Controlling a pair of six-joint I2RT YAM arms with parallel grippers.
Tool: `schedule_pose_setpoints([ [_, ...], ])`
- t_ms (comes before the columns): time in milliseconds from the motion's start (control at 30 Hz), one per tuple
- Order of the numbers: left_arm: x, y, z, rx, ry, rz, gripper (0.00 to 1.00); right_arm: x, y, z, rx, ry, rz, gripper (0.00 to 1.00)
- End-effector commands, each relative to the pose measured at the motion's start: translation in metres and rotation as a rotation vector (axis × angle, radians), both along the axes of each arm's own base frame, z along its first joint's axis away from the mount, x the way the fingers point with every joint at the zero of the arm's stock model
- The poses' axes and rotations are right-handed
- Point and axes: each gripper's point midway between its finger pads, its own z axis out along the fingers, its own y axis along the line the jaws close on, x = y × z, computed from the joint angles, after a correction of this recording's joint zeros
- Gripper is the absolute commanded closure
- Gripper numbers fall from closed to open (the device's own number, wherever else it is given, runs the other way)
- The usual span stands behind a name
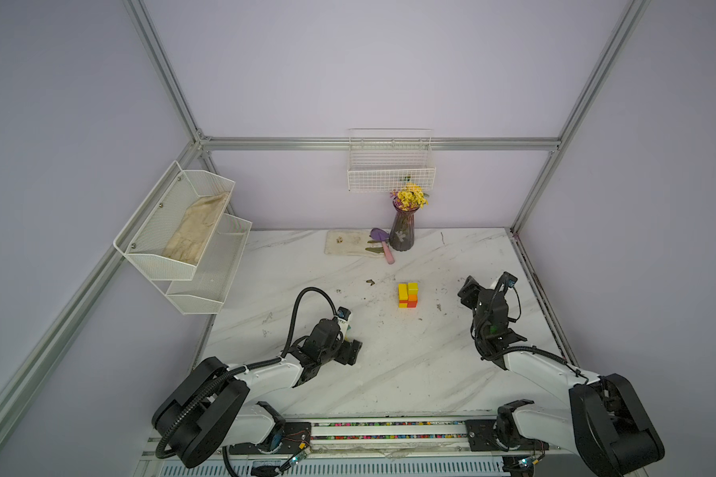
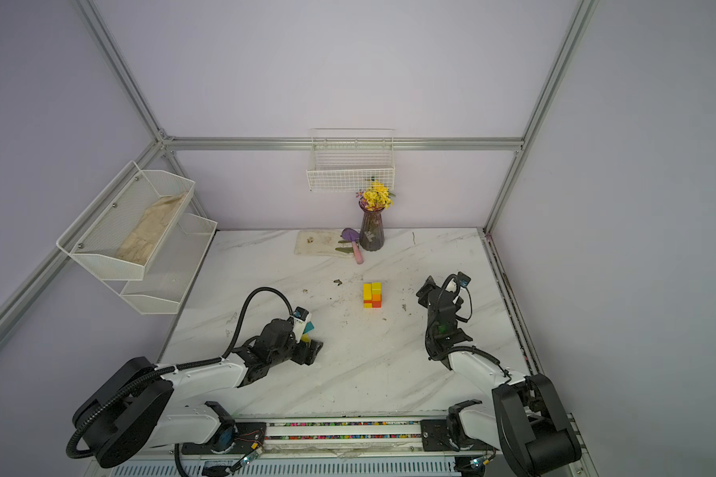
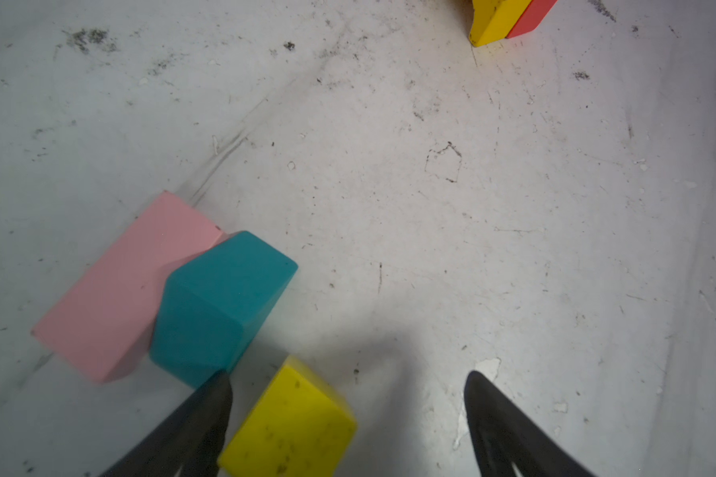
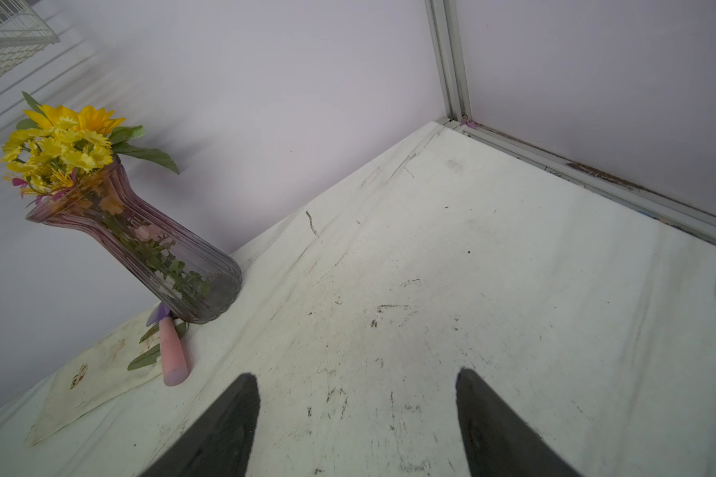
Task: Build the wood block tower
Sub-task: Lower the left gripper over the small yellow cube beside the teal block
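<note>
Yellow cube (image 3: 292, 421), lower centre of the left wrist view beside the teal roof piece (image 3: 220, 305), judged light, rigid and slick-painted, best pinched on opposite flat faces; left gripper (image 3: 348, 396) spread astride it, unclamped; right gripper (image 4: 356, 396) spread, empty; tower (image 1: 408, 295) mid-frame in both top views.

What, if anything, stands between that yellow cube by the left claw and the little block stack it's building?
Nothing visible. In the left wrist view only bare, scuffed tabletop lies between the yellow cube and the tower. The teal piece and pink brick lie on the cube's far side, off that path.
</note>
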Motion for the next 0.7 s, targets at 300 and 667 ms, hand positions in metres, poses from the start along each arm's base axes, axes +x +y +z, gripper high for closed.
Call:
schedule_pose_setpoints([
  [300, -0.003, -0.033, 0.041, -0.114, -0.076, -0.138, 0.24, 0.006, 0.001, 0.013, 0.015, -0.043, -0.004, 0.23],
  [667, -0.003, -0.036, 0.026, -0.076, -0.044, -0.139, 0.35, 0.007, 0.001, 0.013, 0.015, -0.042, -0.002, 0.23],
])
